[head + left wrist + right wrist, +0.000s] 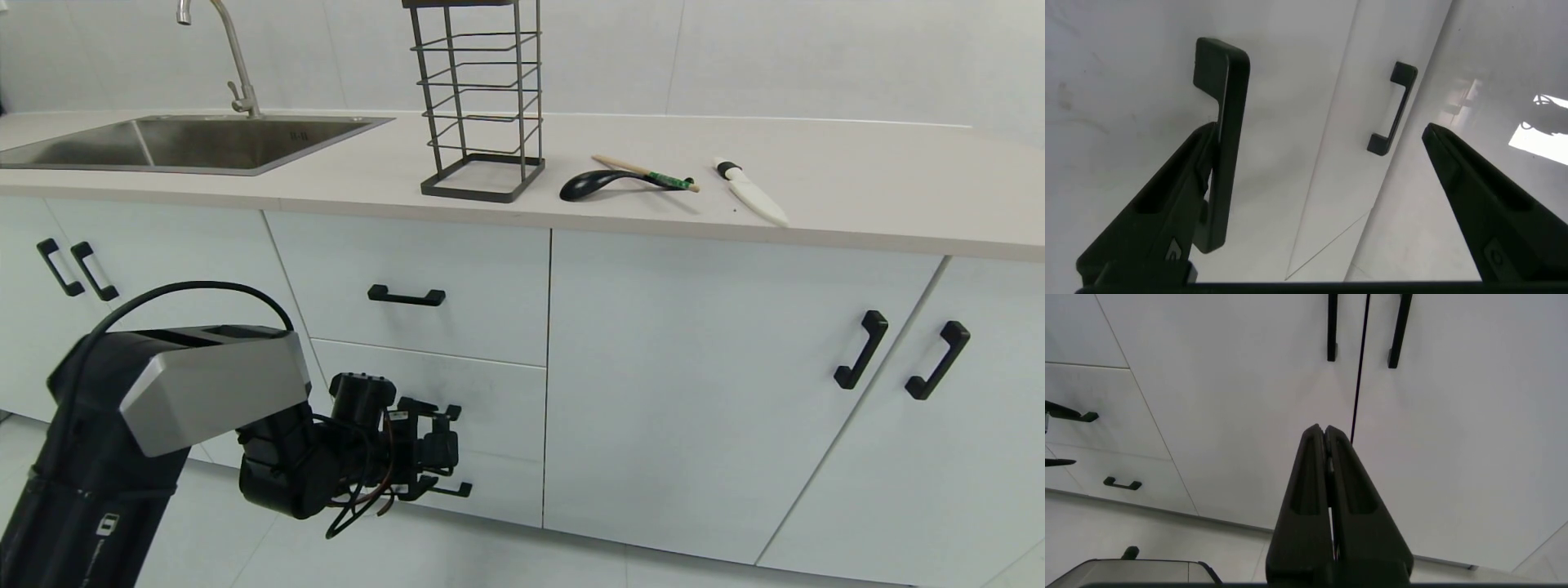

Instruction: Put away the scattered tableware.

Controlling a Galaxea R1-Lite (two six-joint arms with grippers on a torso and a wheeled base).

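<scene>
Three pieces of tableware lie on the counter (857, 180): one black spoon (589, 185), one white knife (753, 194) with a dark band, and wooden chopsticks (645, 172) resting across the spoon's handle. From my head camera I can't tell whether that is a single stick or a pair. Just beside the spoon, on the side nearer the one sink (245, 140) and its one faucet (233, 49), stands one wire rack (472, 190).

My left gripper (457, 449) hangs low in front of the drawers. Its wrist camera adds what the head view hides: the left gripper (1319, 131) is spread wide, holding nothing, with the middle drawer handle (1221, 147) right against one finger (1167, 212).

My right gripper (1324, 433) is pinched closed on nothing, pointed at two cabinet door handles (1333, 327).
</scene>
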